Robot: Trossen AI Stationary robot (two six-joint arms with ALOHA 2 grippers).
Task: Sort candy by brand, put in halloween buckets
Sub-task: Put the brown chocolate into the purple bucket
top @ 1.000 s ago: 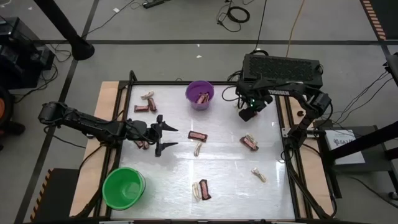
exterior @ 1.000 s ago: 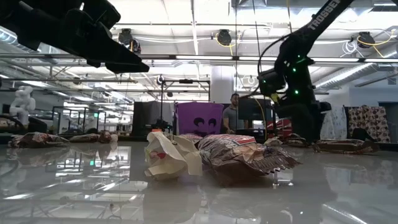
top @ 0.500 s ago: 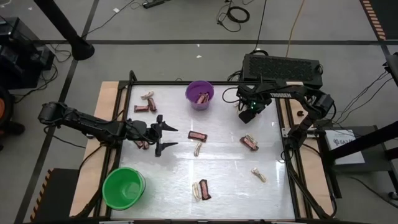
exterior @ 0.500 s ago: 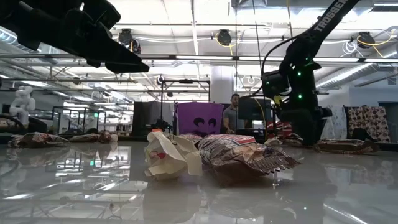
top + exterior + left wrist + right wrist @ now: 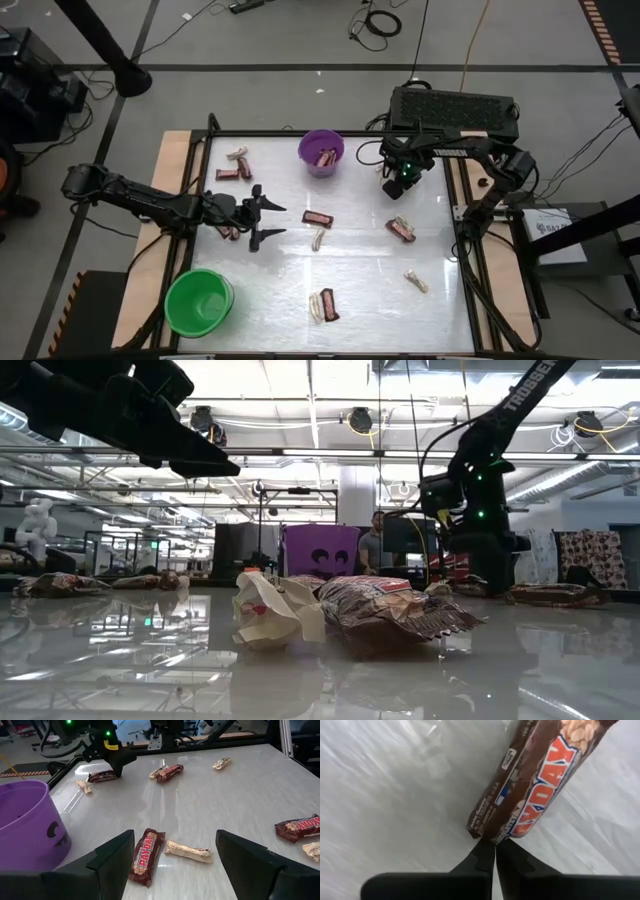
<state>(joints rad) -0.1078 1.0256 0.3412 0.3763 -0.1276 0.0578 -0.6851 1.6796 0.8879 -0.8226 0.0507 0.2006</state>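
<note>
Candy: dark maroon bars and pale twisted wrappers scattered over the white table (image 5: 370,280); one maroon bar (image 5: 540,780) lies under the right gripper (image 5: 398,187), near the table's far right corner; its wrapper end sits at the tips of the meeting fingers (image 5: 480,860), pinched or merely touched cannot be told; another bar (image 5: 326,157) inside the purple bucket (image 5: 321,151) at the far edge; green bucket (image 5: 199,301) at the near left corner, no candy visible in it. Left gripper (image 5: 271,221) over the left-centre, jaws spread wide, holding nothing; a bar (image 5: 145,856) and a pale wrapper (image 5: 189,851) lie ahead of it. Surface glossy, reflective; wooden strips along both sides; a maroon bar and a pale wrapper in the near middle. Room beyond: ceiling lights, a person (image 5: 373,543) behind the purple bucket.
</note>
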